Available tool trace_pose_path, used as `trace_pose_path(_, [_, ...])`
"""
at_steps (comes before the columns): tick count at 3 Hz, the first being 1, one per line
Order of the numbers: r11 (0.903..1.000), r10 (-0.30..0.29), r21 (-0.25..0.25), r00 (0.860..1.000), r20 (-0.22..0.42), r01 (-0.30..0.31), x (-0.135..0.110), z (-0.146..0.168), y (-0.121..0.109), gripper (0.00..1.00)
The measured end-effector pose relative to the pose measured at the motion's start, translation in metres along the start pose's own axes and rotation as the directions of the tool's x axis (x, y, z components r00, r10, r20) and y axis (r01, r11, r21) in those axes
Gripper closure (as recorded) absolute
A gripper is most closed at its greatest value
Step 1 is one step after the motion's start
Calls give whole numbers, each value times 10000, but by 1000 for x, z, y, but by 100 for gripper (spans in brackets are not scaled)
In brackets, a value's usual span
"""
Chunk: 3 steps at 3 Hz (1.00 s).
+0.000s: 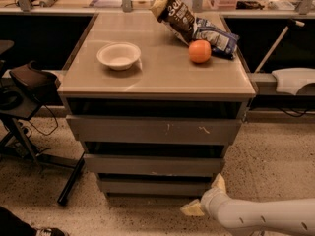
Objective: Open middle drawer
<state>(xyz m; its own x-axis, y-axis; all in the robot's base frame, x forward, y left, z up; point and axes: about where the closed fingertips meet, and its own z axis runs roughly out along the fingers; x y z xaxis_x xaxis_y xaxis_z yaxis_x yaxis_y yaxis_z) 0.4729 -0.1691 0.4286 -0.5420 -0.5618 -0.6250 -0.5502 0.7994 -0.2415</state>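
The grey cabinet has three handleless drawer fronts, all closed. The middle drawer (153,164) is the plain grey front between the wide scratched top front (153,130) and the small bottom front (152,186). My gripper (204,196) is at the lower right, near the floor, just right of the bottom front and below the middle drawer's right end. Its cream fingertips (219,182) are spread apart and hold nothing. It does not touch the middle drawer.
On the cabinet top (157,77) are a white bowl (118,55), an orange (200,51) and snack bags (194,23). A black stand with a chair base (29,132) is on the left. A white object (293,80) lies at the right on a ledge.
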Motion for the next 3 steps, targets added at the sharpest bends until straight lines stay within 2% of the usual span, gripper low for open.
trace_pose_path(1, [10000,21,13,10000,-5,-21,1,0,-1,0])
trace_pose_path(2, [9999,-28,-151,9991,414,34,-8,10,-16,0])
trace_pose_path(3, [9958,-637,-555,9850,1602,734,-41,22,-35,0])
